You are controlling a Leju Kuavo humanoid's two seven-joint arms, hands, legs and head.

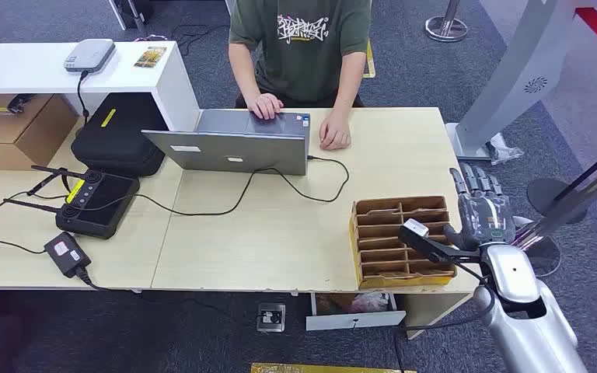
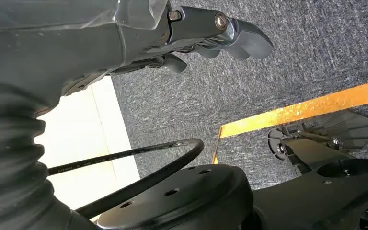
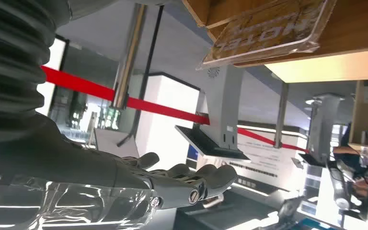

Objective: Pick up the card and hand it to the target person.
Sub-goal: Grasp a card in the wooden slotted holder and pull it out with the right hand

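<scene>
Head view: your right hand point(image 1: 482, 208) is hovering, fingers apart, beside the card rack point(image 1: 399, 241), risking knocking it off the desk point(image 1: 280, 233).

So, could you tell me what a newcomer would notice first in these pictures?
Probably the robot's right hand, fingers spread, raised beside the brown slotted card holder at the desk's near right corner. Next, the person in a green shirt seated at the far side, one hand resting on an open laptop.

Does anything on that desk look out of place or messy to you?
The brown slotted organizer sits close to the desk's front edge, and below it a drawer hangs open showing crumpled stuff. Cables trail loosely across the top.
</scene>
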